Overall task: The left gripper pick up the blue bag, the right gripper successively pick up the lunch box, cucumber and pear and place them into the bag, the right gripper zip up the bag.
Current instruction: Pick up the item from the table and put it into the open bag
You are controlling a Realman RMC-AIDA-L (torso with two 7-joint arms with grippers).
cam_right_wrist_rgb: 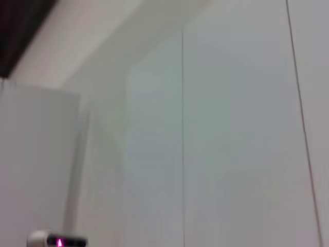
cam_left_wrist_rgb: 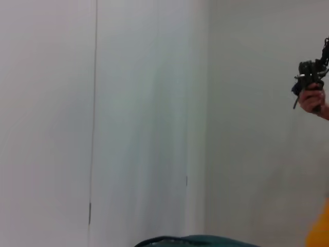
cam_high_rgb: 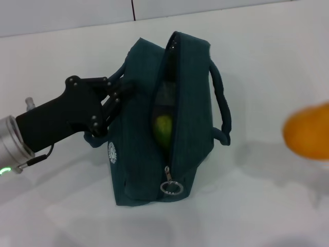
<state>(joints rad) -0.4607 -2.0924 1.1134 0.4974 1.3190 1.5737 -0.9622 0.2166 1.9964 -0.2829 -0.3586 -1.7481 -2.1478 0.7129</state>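
Observation:
The blue bag [cam_high_rgb: 154, 154] stands upright on the white table, its top zipper open and the ring pull [cam_high_rgb: 170, 188] hanging at the near end. My left gripper [cam_high_rgb: 119, 96] is shut on the bag's left handle. In the opening a green rounded end of the cucumber [cam_high_rgb: 163, 128] shows. The orange-yellow pear [cam_high_rgb: 308, 131] is blurred at the right edge of the head view, apart from the bag, and also shows as the pear [cam_left_wrist_rgb: 320, 231] in the left wrist view. The right gripper is out of view. No lunch box is visible. The bag's rim [cam_left_wrist_rgb: 195, 241] shows in the left wrist view.
White table [cam_high_rgb: 267, 206] spreads around the bag, with a white wall behind. In the left wrist view a person's hand [cam_left_wrist_rgb: 312, 99] holds a black device far off. The right wrist view shows only walls and a small white unit with a pink light [cam_right_wrist_rgb: 57, 240].

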